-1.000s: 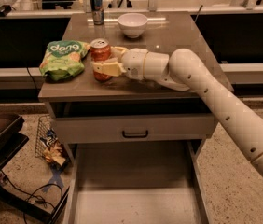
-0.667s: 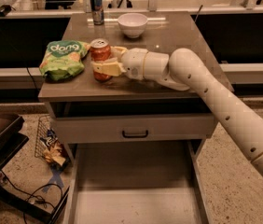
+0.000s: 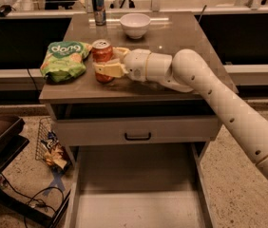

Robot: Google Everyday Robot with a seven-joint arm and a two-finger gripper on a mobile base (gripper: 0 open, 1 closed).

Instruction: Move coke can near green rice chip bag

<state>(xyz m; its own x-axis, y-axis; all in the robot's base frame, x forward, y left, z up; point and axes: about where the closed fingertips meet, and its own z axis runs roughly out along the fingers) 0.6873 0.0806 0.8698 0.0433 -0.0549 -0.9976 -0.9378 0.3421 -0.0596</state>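
Camera view: gripper [image 3: 107, 62] is opening around the coke can [image 3: 101, 51], one pale finger across its front and the other behind. The can stands upright on the smooth brown table top [image 3: 186, 37], just beside the right edge of the crinkly green rice chip bag [image 3: 63, 60]; can't tell if they touch. Bag sits at the front-left corner with bare surface to the right under the white arm [image 3: 219, 96], while a round white bowl [image 3: 135, 24] and slim blue-silver can [image 3: 98, 7] stand well back near the rear edge.
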